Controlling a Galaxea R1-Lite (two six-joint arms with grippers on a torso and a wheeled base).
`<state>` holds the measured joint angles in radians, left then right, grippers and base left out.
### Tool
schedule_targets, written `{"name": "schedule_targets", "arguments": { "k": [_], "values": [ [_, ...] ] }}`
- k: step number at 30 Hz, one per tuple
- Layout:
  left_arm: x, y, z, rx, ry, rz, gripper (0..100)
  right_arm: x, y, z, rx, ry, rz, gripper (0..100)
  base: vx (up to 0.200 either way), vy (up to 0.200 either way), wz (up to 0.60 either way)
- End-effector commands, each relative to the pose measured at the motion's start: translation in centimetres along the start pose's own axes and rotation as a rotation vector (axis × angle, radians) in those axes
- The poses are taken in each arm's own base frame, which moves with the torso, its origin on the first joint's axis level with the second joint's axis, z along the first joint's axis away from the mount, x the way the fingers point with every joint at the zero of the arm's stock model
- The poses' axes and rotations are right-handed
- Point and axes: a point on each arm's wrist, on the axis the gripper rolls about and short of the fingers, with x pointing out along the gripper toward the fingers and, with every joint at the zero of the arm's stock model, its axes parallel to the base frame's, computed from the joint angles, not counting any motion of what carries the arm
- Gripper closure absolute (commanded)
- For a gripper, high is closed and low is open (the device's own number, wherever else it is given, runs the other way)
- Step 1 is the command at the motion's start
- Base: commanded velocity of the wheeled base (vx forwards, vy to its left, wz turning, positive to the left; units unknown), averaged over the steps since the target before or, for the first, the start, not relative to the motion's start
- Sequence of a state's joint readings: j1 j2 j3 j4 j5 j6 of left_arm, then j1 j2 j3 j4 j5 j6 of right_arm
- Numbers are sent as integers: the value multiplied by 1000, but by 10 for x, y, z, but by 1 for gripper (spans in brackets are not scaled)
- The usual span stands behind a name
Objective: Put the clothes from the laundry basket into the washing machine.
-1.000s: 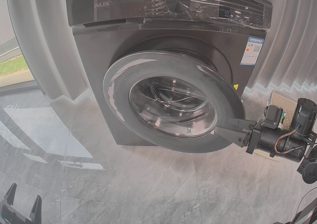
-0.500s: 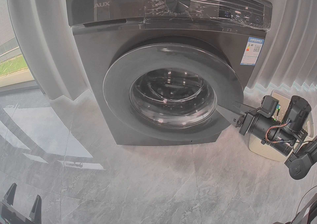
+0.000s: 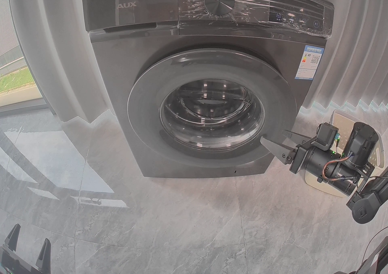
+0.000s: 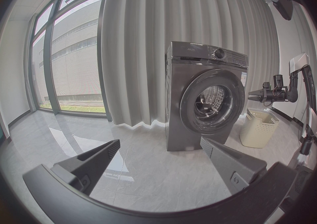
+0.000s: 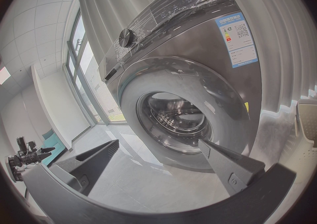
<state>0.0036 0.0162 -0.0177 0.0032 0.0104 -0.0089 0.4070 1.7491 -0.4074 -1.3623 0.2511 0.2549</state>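
Right claw (image 3: pixel 274 136) beside closed washing machine door (image 3: pixel 211 112)

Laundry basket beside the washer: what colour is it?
The laundry basket is cream; the left wrist view shows it best.

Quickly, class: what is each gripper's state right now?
Left gripper: open, holding nothing.
Right gripper: open, holding nothing.

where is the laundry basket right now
In the head view the laundry basket stands on the floor at the robot's right, just beside the washing machine, partly hidden behind the right arm.
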Motion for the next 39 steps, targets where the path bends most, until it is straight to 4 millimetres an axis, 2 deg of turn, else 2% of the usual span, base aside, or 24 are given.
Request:
{"name": "schedule_targets", "arguments": {
  "k": [1,10,19,39],
  "values": [
    [0,0,-5,0,1,1,0,0,2,0,0,0,5,0,0,-200,0],
    [0,0,-5,0,1,1,0,1,1,2,-4,-10,-1,0,0,0,0],
    [0,0,-5,-2,0,1,0,5,1,6,-10,-41,-43,0,200,0,0],
    [0,0,-5,0,0,1,0,9,19,4,0,-39,18,0,0,0,0]
  ]
}}
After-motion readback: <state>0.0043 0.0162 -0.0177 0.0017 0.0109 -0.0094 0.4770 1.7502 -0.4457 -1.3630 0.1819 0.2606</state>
